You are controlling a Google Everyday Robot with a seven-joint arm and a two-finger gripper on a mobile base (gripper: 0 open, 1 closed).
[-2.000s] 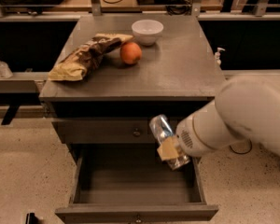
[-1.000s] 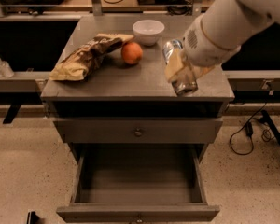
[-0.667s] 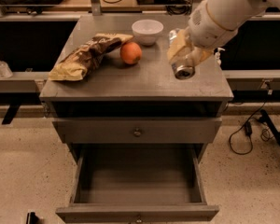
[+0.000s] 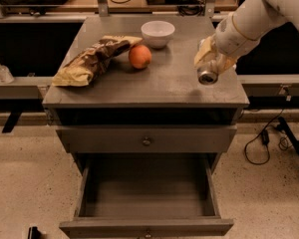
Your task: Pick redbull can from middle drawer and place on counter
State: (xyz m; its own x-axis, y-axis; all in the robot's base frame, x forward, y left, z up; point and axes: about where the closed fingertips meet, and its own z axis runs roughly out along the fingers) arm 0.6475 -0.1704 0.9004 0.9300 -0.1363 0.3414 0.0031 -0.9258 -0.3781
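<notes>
One redbull can (image 4: 208, 75) sits clamped in your gripper (image 4: 211, 61), whose fingers are closed around its body, over the right side of the counter (image 4: 174, 81), near the front edge. Its long axis is tilted: the shiny round end points down and forward toward the camera, and the other end runs up and back into the gripper. You can see a faint shadow on the counter just under it. The middle drawer (image 4: 147, 195) is pulled out below, its grey floor in plain view, while the upper drawer (image 4: 114, 139) is shut. On the counter's far side, the white bowl (image 4: 158, 34) shows its white outer wall and empty inside, with the orange (image 4: 140, 56) near it and the chip bag (image 4: 89, 62) lying left of the orange
</notes>
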